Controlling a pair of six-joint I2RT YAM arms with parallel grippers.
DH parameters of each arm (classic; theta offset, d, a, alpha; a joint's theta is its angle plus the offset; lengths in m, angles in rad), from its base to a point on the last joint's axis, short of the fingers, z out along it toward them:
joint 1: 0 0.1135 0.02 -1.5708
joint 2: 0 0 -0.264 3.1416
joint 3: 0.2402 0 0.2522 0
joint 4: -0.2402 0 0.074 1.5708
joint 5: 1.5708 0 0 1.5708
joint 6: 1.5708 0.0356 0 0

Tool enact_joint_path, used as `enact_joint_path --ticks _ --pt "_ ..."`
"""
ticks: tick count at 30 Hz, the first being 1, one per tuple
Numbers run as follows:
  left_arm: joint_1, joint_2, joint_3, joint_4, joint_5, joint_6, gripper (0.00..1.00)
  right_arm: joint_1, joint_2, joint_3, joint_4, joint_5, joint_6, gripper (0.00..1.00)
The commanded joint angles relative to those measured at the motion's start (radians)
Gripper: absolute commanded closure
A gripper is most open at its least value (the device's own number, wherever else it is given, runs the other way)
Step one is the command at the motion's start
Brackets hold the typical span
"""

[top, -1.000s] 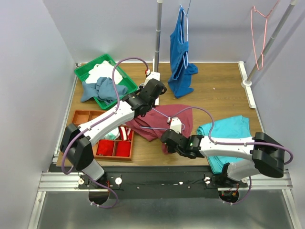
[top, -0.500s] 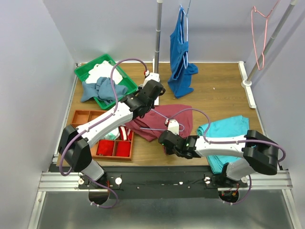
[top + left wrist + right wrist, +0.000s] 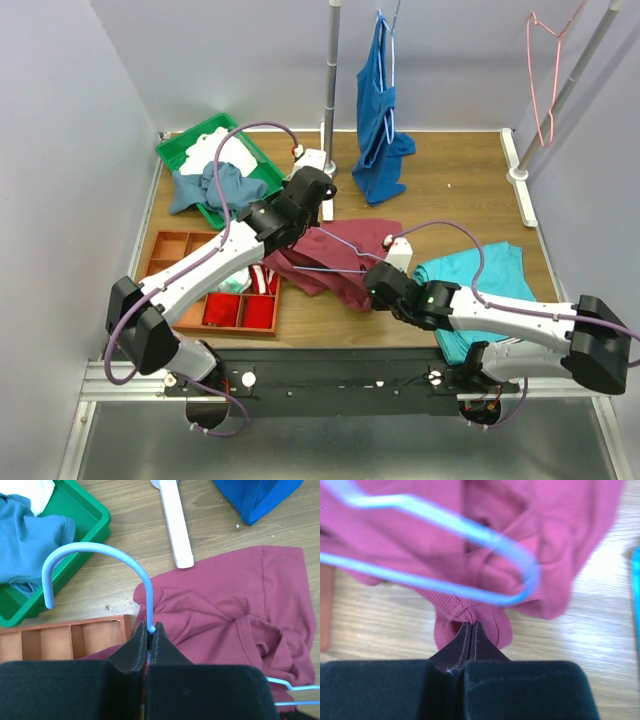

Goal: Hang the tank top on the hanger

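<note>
The maroon tank top [image 3: 345, 255] lies crumpled on the wooden table, between the two arms. The pale blue wire hanger [image 3: 352, 244] lies across it. My left gripper [image 3: 298, 232] is shut on the hanger's neck just below the hook [image 3: 100, 547], its jaws [image 3: 150, 632] pinching the wire. My right gripper [image 3: 370, 293] is shut on a bunched fold of the tank top's near edge [image 3: 470, 612]. The hanger's rounded shoulder [image 3: 465, 530] hovers over the cloth just beyond its tips [image 3: 471, 626].
A green bin [image 3: 190, 150] with pale cloths stands back left, a wooden compartment tray [image 3: 175, 245] in front of it. A royal-blue top [image 3: 378, 130] hangs by the pole [image 3: 332, 70]. Turquoise trousers [image 3: 480, 275] lie right. A pink hanger [image 3: 545, 70] hangs far right.
My right gripper has closed on the tank top's edge and pulled back to the right. My left arm has shifted slightly left, still holding the hanger.
</note>
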Motion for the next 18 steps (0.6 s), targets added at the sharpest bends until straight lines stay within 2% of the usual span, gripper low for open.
enact_joint_path --ticks 1,9,18 --pt "0.008 -0.077 -0.043 0.037 0.019 -0.005 1.00 -0.065 -0.077 -0.049 -0.058 0.017 0.004 0.99" --pt "0.008 -0.158 -0.124 0.067 0.024 0.032 1.00 -0.163 -0.156 -0.030 -0.093 -0.011 -0.053 0.99" --pt "0.006 -0.221 -0.175 0.083 -0.021 0.058 1.00 -0.180 -0.182 0.062 -0.176 0.012 -0.103 0.99"
